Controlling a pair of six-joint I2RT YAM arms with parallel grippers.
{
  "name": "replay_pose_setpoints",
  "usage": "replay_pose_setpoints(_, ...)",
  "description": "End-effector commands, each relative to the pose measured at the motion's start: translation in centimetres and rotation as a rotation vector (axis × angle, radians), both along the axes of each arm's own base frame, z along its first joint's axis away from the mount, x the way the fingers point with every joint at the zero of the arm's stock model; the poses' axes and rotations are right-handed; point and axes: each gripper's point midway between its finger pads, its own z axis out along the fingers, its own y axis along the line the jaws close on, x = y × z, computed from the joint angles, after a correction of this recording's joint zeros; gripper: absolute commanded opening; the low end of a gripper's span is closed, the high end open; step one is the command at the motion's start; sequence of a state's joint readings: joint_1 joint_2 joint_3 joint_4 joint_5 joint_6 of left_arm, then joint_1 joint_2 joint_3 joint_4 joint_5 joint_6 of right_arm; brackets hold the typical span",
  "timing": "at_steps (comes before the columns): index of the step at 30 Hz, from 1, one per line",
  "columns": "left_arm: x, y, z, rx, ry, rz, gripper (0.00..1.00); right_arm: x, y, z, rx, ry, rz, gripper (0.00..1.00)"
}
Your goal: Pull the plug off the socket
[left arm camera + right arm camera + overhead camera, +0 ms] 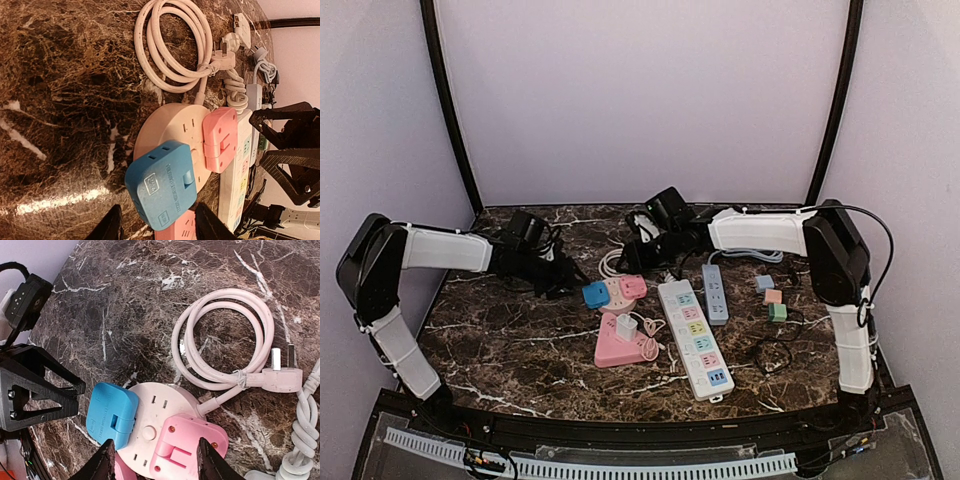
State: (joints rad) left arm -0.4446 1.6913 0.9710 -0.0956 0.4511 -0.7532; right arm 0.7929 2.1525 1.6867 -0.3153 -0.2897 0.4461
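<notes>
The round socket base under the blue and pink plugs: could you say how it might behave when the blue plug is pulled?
The round socket base looks small and plastic with nothing pinning it, so it would probably lift with the blue plug. Its coiled cord lies loose, likely adding little anchoring.

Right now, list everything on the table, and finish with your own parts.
table: 1, dark marble, under everything
round socket hub: 1, pale pink, table centre
blue adapter: 1, blue, on hub, left side
pink adapter: 1, pink, on hub, right side
coiled cable: 1, pale pink, behind hub
triangular strip: 1, pink, in front of hub
white charger: 1, white, on triangular strip
long strip: 1, white with coloured sockets, right of hub
short strip: 1, pale blue, beside long strip
small cubes: 3, blue-grey, peach, green, far right
left gripper: 1, black, open, at blue adapter
right gripper: 1, black, open, above hub
</notes>
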Motion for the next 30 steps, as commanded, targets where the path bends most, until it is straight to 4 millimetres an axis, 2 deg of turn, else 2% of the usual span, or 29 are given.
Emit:
replay_pose_setpoints(1, -0.3, -0.7, -0.8, -0.065, 0.035, -0.009, 0.48, 0.2, -1.0, -0.7, -0.061, -0.031, -0.014, 0.55)
replay_pose_setpoints(6, -0.4, -1.1, -1.6, -0.092, 0.055, -0.011, 0.49, 0.4, -1.9, -1.3, -0.095, -0.04, -0.041, 0.61)
replay_pose_setpoints(11, -0.6, -1.3, -2.2, -0.106, 0.076, -0.016, 0.49, 0.0, -1.7, -2.2, -0.096, -0.013, -0.023, 0.66)
replay_pose_setpoints(20, -0.7, -1.5, -2.6, -0.113, 0.088, -0.021, 0.48, -0.5, -1.9, -4.3, -0.081, 0.07, -0.019, 0.7)
replay_pose_setpoints(30, -0.6, -1.7, -2.7, -0.125, 0.099, -0.02, 0.48, -0.6, -1.7, -5.2, -0.056, 0.122, -0.019, 0.69)
